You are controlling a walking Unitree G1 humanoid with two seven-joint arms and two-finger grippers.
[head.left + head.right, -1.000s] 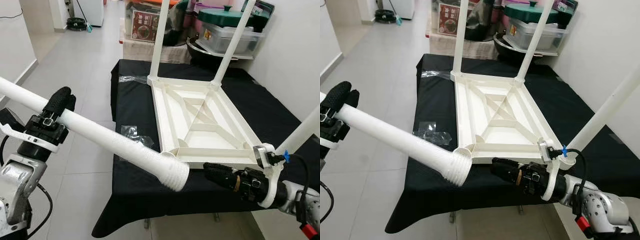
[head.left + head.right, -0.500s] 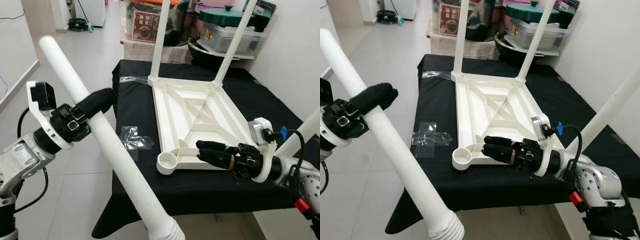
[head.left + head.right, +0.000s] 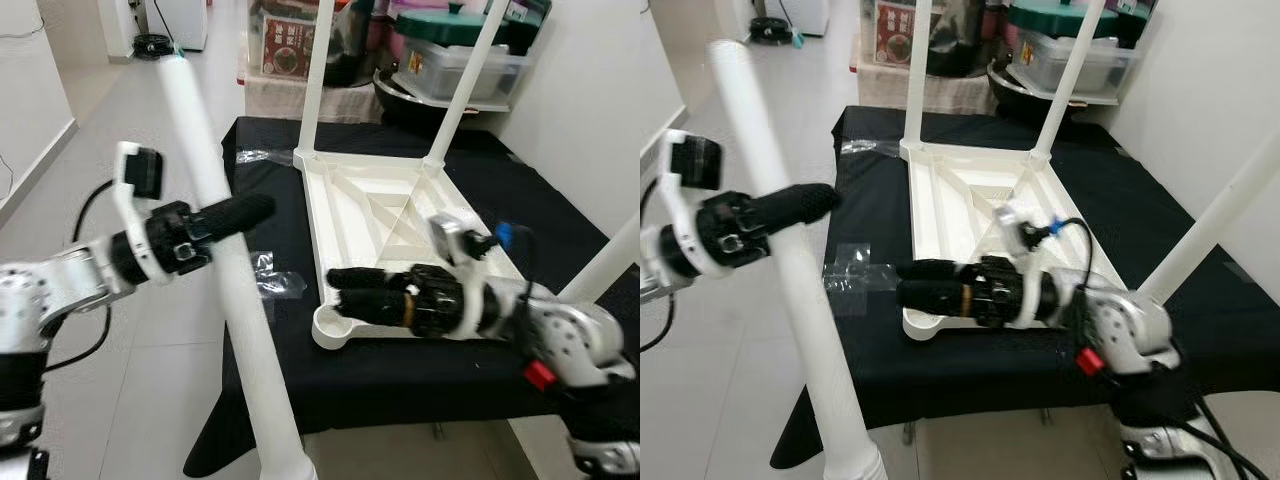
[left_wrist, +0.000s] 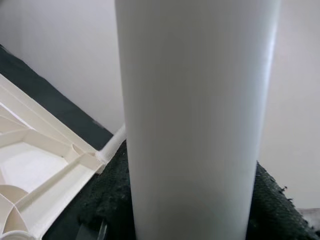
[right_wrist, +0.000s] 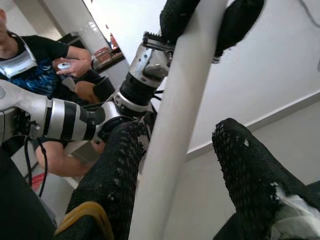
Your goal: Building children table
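The left gripper [image 3: 235, 215] pinches the white leg [image 3: 215, 190] upright. The right gripper [image 3: 345, 290], fingers spread, rests beside the tabletop's empty corner socket [image 3: 335, 322]. Bring the leg's ribbed end squarely over that socket.

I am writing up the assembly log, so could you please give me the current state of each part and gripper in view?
Table top: upside down on the black cloth.
Near corner socket: empty.
Loose leg: upright, gripped.
Two far legs: fitted, standing up.
Left gripper: shut on the loose leg.
Right gripper: open, over the near corner.
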